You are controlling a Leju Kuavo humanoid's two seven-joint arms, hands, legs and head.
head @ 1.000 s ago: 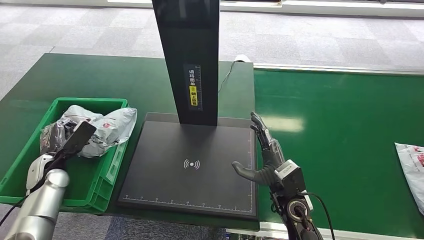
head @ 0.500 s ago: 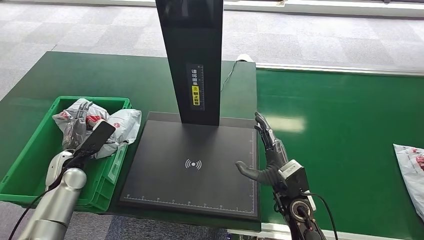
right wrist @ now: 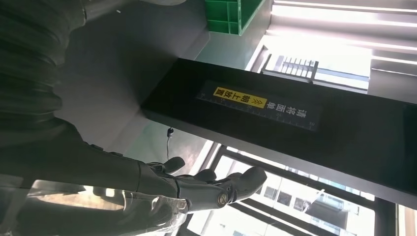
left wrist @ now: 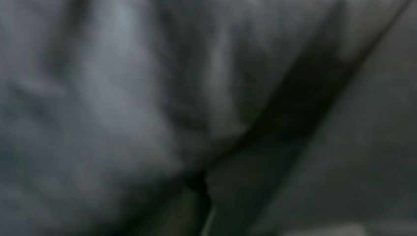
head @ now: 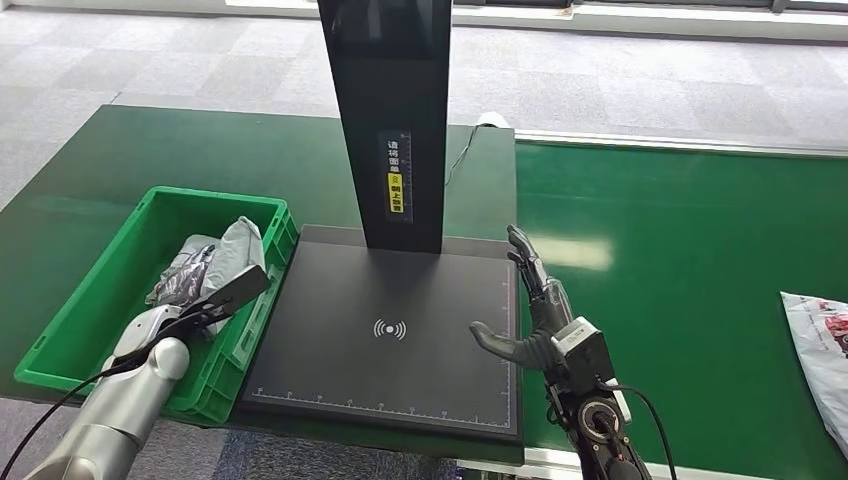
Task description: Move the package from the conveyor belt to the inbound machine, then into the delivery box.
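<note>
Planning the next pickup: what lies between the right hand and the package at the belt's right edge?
In the head view, only bare green conveyor belt lies between the right hand and the package.

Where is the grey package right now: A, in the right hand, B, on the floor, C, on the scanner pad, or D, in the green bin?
D: the package lies inside the green bin, with the left hand at it, while the right hand hovers with fingers apart by the pad.

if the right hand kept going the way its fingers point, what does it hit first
Probably nothing soon: the right hand points away from the robot along the scanner pad's right edge, passing right of the black column, though depth is unclear.
</note>
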